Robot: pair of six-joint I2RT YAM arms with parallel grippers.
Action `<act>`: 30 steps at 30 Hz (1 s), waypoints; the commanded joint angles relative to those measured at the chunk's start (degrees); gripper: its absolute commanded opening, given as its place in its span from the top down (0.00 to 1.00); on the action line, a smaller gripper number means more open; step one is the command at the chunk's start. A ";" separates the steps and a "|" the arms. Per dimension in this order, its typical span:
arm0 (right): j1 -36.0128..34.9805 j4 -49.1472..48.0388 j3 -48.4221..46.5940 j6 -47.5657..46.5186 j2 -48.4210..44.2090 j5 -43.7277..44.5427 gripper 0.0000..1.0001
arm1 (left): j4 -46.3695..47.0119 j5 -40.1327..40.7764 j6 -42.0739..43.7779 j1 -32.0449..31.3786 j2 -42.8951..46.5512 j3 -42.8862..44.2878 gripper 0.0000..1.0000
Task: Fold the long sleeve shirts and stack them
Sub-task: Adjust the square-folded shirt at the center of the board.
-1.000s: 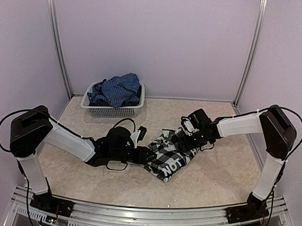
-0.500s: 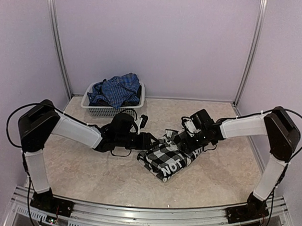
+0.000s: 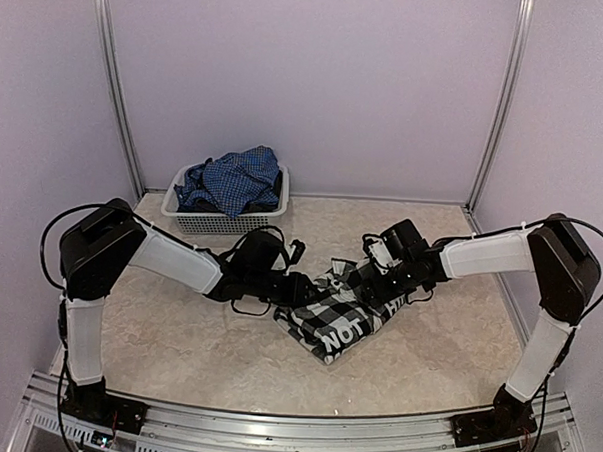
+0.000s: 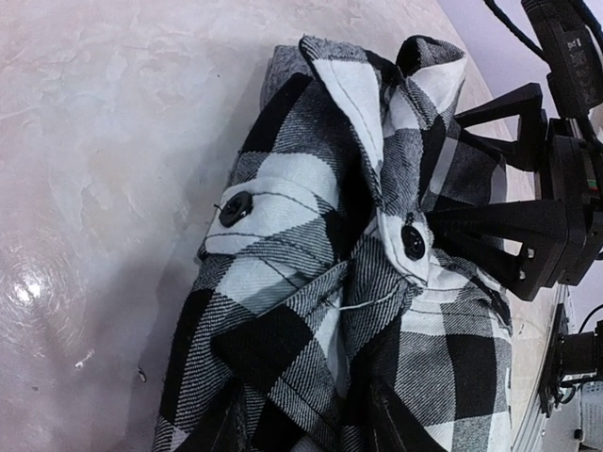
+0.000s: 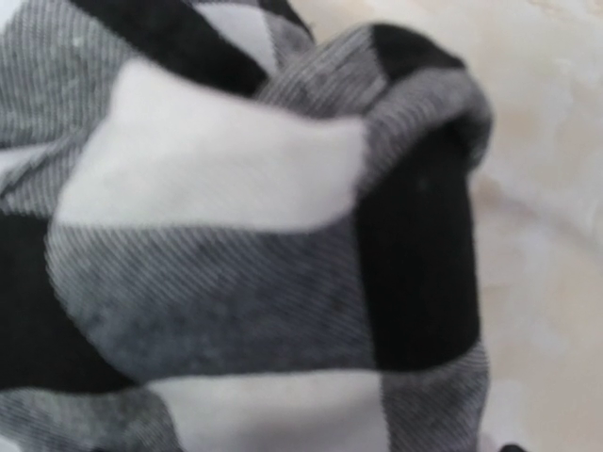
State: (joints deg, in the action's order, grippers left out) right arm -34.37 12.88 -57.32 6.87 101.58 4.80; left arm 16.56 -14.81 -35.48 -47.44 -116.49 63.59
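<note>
- Nearest the arms' bases, the counter (image 3: 176, 351) carries no folded shirt along its near edge, so the stack does not look begun.
- At mid-counter, a little toward the right edge, the black-and-white shirt (image 3: 336, 316) lies in a bunched, narrow bundle. Its white lettering faces up and a buttoned cuff shows in the left wrist view. It appears partly gathered rather than squarely folded, with loose layers humped at its far end.
- The left tool (image 3: 299, 289) is at the bundle's left end. In its wrist view the cloth runs down between its two fingers, so it seems clamped on the shirt.
- The right tool (image 3: 374, 281) is at the bundle's far right end. Its wrist camera is filled with blurred check, and although its fingers (image 4: 490, 226) touch the cloth, they are wide open and do not pinch it.
- In the far left corner stands the white basket (image 3: 225, 224), with the blue shirt (image 3: 231, 179) heaped crumpled inside it, unfolded.
- Judged from this, the task is early: the first shirt is mid-fold, and the second waits to be taken out, folded and set on top.
</note>
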 commanded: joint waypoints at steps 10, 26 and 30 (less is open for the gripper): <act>0.27 0.03 2.15 -0.13 -1.08 0.49 0.14 | 9.62 1.54 5.25 -0.70 0.35 -1.97 0.58; 0.34 3.16 2.19 -0.11 -8.05 2.45 0.13 | 20.28 -0.77 8.88 -3.67 4.92 -10.20 0.53; 0.26 4.95 0.83 0.70 -10.73 1.77 0.12 | 16.01 2.64 12.45 -4.77 5.45 -8.46 0.54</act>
State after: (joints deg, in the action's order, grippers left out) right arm -34.37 15.25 -55.35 6.94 94.89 6.09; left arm 33.63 -14.61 -27.77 -50.94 -113.65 53.54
